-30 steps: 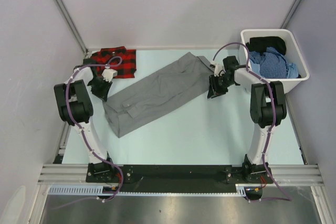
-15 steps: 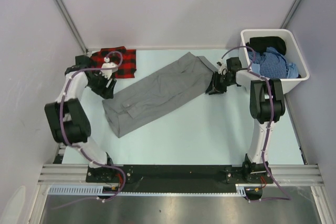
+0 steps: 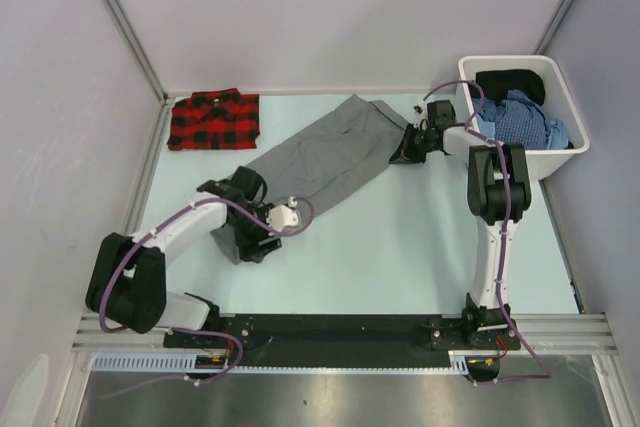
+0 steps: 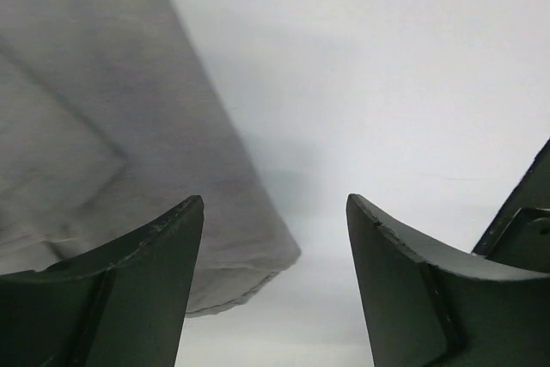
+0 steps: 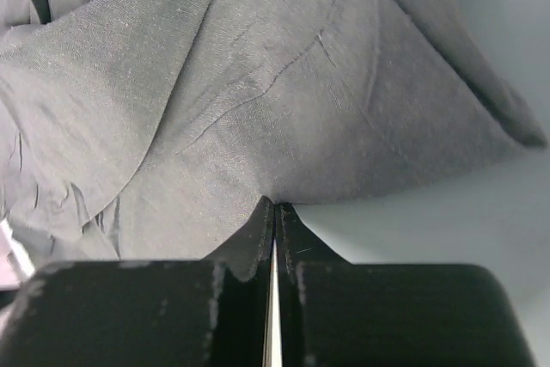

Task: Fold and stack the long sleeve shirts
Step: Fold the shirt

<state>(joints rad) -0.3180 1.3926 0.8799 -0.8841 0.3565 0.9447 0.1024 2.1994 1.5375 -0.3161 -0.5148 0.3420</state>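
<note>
The grey shirt lies folded in a long strip, slanting from the near left to the far right of the table. The red-and-black plaid shirt lies folded at the far left. My left gripper is open and low at the grey shirt's near-left end. In the left wrist view the shirt's corner lies by the left finger, reaching in between the jaws. My right gripper is shut on the shirt's far-right edge; the right wrist view shows the cloth pinched at the tips.
A white bin stands at the far right, holding blue and black clothes. It is just right of the right wrist. Grey walls stand on three sides, and a metal rail runs along the near edge.
My left arm has swung from beside the plaid shirt down to the grey shirt's near-left end. My right gripper has shifted slightly farther back, still at the shirt's far end.
</note>
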